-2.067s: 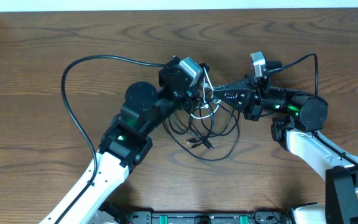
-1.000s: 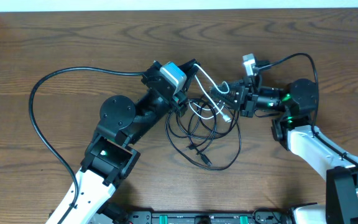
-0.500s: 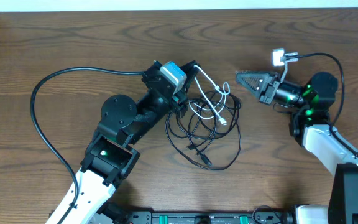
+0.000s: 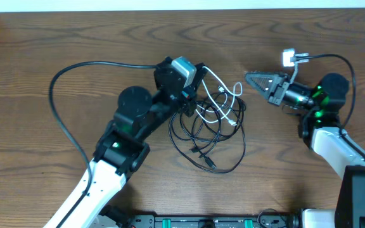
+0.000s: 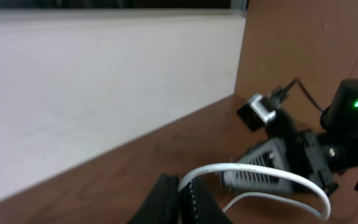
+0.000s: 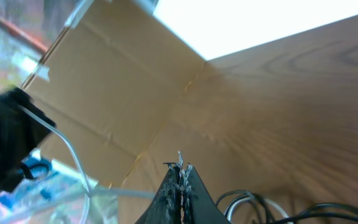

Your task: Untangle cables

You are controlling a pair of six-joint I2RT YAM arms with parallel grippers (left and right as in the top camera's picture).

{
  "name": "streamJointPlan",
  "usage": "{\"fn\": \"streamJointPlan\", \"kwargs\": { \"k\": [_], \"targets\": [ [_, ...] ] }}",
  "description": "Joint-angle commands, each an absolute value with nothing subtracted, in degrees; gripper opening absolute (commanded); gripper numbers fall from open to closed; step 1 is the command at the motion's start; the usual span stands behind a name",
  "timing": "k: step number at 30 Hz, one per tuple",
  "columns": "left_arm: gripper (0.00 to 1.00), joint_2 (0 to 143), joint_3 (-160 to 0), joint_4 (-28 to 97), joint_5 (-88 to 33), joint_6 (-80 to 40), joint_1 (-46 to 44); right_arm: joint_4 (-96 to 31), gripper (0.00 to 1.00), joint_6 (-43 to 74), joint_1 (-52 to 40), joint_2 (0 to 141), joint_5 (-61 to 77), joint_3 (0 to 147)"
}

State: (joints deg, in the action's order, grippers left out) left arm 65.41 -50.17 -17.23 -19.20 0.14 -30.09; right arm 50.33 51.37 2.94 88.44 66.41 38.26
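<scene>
On the wooden table (image 4: pixel 56 38), the black cable (image 4: pixel 243 139) lies coiled mid-table, looser than two seconds ago. Our left gripper (image 4: pixel 192 94) has shifted slightly and stays clamped on the white cable (image 5: pixel 260 168). Our right gripper (image 4: pixel 251 78) has let go and backed away, fingers pressed together, empty. We judge separation has begun.

Right gripper (image 6: pixel 180 173) jaws pressed together; white cable (image 6: pixel 74 160) at left, black cable (image 6: pixel 238 199) lower right.
</scene>
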Motion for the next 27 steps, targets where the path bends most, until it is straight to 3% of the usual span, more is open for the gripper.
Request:
{"fn": "streamJointPlan", "kwargs": {
  "k": [1,16,17,20,21,27],
  "targets": [
    [0.08,68.8,-51.2,-20.0,-23.6,-2.7,-30.2,50.3,0.01,52.8,6.1,88.3,67.1,38.5],
    [0.09,87.7,-51.2,-32.4,-25.7,-2.7,-39.2,50.4,0.01,54.4,18.2,88.3,73.6,38.5],
    [0.3,89.1,-51.2,-32.7,-25.7,-2.7,-39.5,50.4,0.01,54.4,18.9,88.3,74.2,38.5],
    [0.78,91.3,-51.2,-32.6,-25.7,-2.7,-39.7,50.4,0.01,54.4,19.7,88.3,74.8,38.5],
    [0.88,91.8,-51.2,-32.6,-25.8,-2.7,-39.7,50.4,0.01,54.4,19.7,88.3,75.0,38.5],
    [0.9,92.4,-51.2,-32.5,-25.6,-2.7,-39.6,50.4,0.01,54.4,19.7,88.3,75.6,38.5]
  ]
}}
